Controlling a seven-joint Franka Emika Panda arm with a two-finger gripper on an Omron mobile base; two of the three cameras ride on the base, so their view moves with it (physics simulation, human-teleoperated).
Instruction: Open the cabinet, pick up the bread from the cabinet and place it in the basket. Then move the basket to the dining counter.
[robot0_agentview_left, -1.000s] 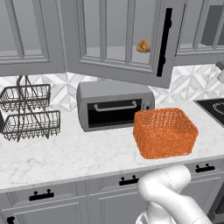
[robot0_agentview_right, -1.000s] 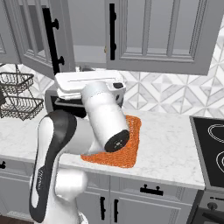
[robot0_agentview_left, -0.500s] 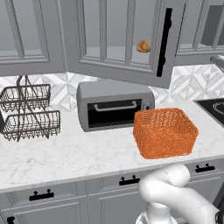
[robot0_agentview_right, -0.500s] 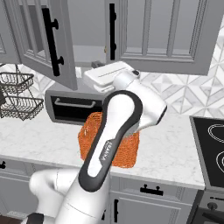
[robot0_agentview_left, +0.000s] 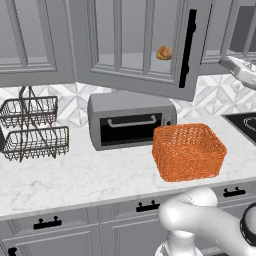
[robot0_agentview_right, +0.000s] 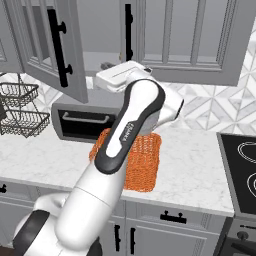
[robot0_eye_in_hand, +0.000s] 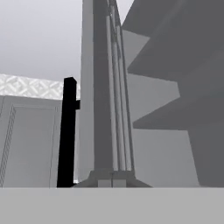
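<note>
standing open in the left base view, the cabinet (robot0_agentview_left: 135, 45) door is swung out over the toaster oven (robot0_agentview_left: 131, 120), its black bar handle (robot0_agentview_left: 186, 47) facing forward. the bread (robot0_agentview_left: 164, 53) is sitting on the shelf inside, just left of that handle. the basket (robot0_agentview_left: 188, 151) is resting on the marble counter (robot0_agentview_left: 75, 177), right of the oven (a wire rack (robot0_agentview_left: 32, 127) is standing far left).

in the right base view the arm is arching over the basket (robot0_agentview_right: 142, 162) toward the cabinet opening.

in the hand view the door edge (robot0_eye_in_hand: 105, 92) is running upright beside the handle (robot0_eye_in_hand: 68, 131); the pincer is clenched, grasping nothing.
</note>
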